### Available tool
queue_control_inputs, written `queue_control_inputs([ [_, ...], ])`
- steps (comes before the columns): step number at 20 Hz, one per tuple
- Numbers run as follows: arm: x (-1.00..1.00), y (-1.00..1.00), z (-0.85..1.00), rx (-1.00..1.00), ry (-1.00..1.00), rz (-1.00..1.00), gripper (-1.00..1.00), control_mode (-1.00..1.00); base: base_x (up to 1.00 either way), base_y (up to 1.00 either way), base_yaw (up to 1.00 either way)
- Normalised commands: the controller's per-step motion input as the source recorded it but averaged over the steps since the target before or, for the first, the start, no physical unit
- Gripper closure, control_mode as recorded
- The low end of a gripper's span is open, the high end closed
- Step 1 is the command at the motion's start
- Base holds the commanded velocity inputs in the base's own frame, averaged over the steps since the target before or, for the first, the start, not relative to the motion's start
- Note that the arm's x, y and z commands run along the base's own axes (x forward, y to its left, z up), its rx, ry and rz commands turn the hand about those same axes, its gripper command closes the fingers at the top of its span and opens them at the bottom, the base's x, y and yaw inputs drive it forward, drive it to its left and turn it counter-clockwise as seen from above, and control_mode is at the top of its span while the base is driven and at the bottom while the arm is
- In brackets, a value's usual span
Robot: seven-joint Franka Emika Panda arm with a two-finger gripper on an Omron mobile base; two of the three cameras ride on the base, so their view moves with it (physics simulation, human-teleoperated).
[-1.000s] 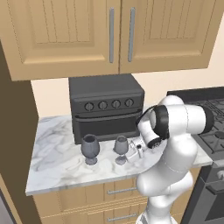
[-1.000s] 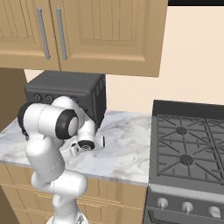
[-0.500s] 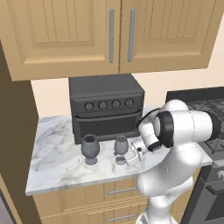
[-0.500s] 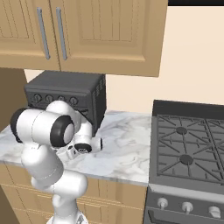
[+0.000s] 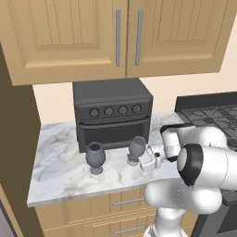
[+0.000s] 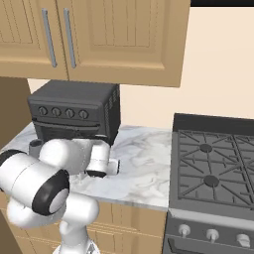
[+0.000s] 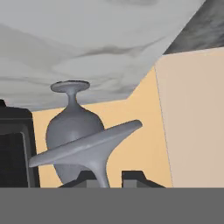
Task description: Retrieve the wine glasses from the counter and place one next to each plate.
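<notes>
One smoky-grey wine glass stands on the marble counter in front of a dark oven, and a second is held tilted in my gripper. The wider glass is on the left and the slimmer glass on the right. My gripper reaches in level from the right, low at the slimmer glass's stem. In the hand view, which is rolled upside down, the gripper is shut on that stem, and the glass's round foot looks tilted. The wider glass stands beyond it. The plates are out of view.
A dark toaster oven stands close behind the glasses, under wooden wall cabinets. A black gas stove adjoins the counter on the right. My bulky white arm hangs over the counter's front edge.
The fingers have closed from wide open onto the slimmer glass's stem. The arm's elbow has sunk lower and forward. Only the wider glass stays where it was.
</notes>
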Motion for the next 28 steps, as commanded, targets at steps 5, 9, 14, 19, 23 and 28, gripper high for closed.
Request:
queue_control_inputs([
  [5, -0.32, -0.05, 0.95, 0.12, 0.10, -0.11, 1.00, -1.00, 0.00, 0.00, 0.00],
  [9, -0.51, -0.12, 1.00, 0.01, 0.06, -0.15, 1.00, -1.00, 0.00, 0.00, 0.00],
  [14, -0.66, -0.27, 0.92, 0.00, 0.04, -0.13, 1.00, -1.00, 0.00, 0.00, 0.00],
  [19, -0.84, -0.38, 0.86, 0.00, 0.05, -0.08, 1.00, -1.00, 0.00, 0.00, 0.00],
  [23, -0.97, -0.46, 0.72, 0.00, 0.01, -0.04, 1.00, -1.00, 0.00, 0.00, 0.00],
  [28, -0.91, -0.48, 0.42, 0.00, 0.00, -0.01, 1.00, -1.00, 0.00, 0.00, 0.00],
])
